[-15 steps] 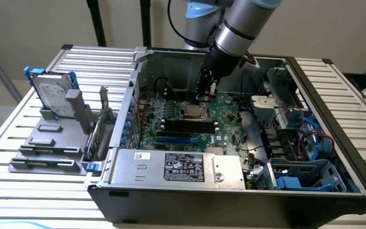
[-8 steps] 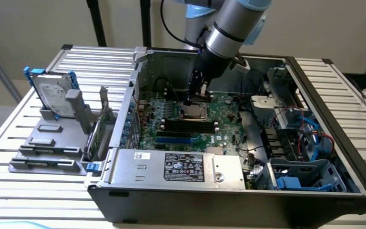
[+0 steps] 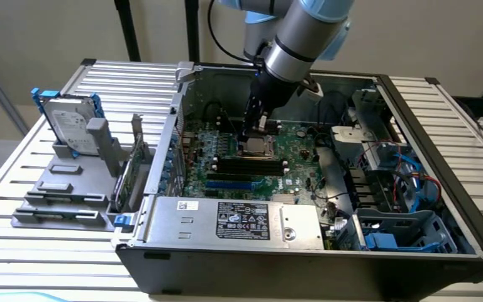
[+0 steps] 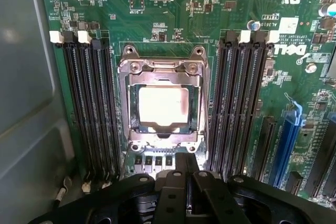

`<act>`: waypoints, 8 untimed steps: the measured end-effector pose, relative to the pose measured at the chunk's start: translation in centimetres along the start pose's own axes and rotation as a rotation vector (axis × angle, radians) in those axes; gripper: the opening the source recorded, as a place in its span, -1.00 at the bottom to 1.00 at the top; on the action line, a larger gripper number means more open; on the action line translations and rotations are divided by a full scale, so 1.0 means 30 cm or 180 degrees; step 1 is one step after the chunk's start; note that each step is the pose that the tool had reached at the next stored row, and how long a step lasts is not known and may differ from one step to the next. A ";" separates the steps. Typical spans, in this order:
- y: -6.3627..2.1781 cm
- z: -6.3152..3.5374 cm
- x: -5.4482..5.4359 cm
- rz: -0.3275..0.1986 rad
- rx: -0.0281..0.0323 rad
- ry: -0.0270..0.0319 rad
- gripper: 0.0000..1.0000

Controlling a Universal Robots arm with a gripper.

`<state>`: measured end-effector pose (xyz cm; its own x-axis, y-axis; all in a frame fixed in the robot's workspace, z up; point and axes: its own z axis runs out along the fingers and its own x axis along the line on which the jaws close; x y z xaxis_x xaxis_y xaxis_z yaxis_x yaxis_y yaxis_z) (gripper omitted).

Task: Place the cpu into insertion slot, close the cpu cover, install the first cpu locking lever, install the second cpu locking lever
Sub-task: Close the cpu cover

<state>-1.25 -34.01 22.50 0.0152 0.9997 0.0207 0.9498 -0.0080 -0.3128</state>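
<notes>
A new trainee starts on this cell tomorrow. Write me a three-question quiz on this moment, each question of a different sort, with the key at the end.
1. True or false: the gripper holds the cpu.
2. What flanks the insertion slot on both sides? A: long black memory slots. B: fans. C: hard drives.
3. Fill in: through the square opening of the cpu cover shows the ____.

Key: 1 false, it lies in the slot; 2 A; 3 cpu.
</notes>
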 end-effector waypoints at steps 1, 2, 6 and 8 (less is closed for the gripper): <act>0.001 0.003 0.000 -0.0005 -0.0001 0.0017 -0.79; 0.002 0.006 0.000 -0.0009 -0.0001 0.0032 -0.79; 0.007 0.022 0.000 -0.0018 -0.0003 0.0067 -0.79; 0.009 0.033 0.000 -0.0021 -0.0005 0.0075 -0.79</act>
<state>-1.32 -33.99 21.49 0.0164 0.9989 0.0450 0.9503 -0.0015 -0.3112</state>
